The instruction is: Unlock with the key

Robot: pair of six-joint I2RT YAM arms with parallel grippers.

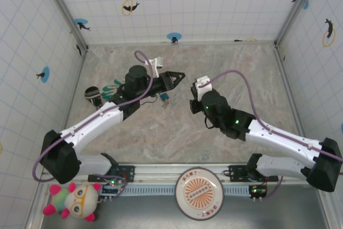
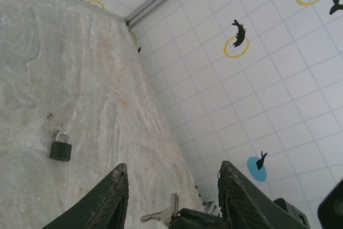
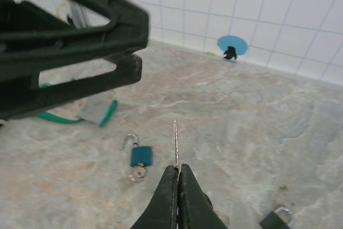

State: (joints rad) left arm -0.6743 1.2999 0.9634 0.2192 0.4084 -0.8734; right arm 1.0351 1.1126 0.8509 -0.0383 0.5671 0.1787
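Note:
My right gripper (image 3: 177, 167) is shut on the key (image 3: 176, 142), a thin silvery blade seen edge-on and sticking out past the fingertips above the stone floor. The same key (image 2: 161, 215) lies low between the open fingers of my left gripper (image 2: 172, 183), which holds nothing. In the top view the left gripper (image 1: 179, 79) and right gripper (image 1: 193, 104) face each other mid-table. A small dark padlock (image 2: 61, 147) with its shackle shut lies on the floor; the dark padlock (image 3: 276, 219) is at the right wrist view's bottom right.
A blue padlock (image 3: 141, 155) with its shackle swung open and a key in its keyhole lies left of the right gripper; the blue padlock (image 1: 165, 96) sits under the left gripper. Teal-green strips (image 1: 110, 87) and a black round object (image 1: 92, 94) lie at the left. Tiled walls enclose the table.

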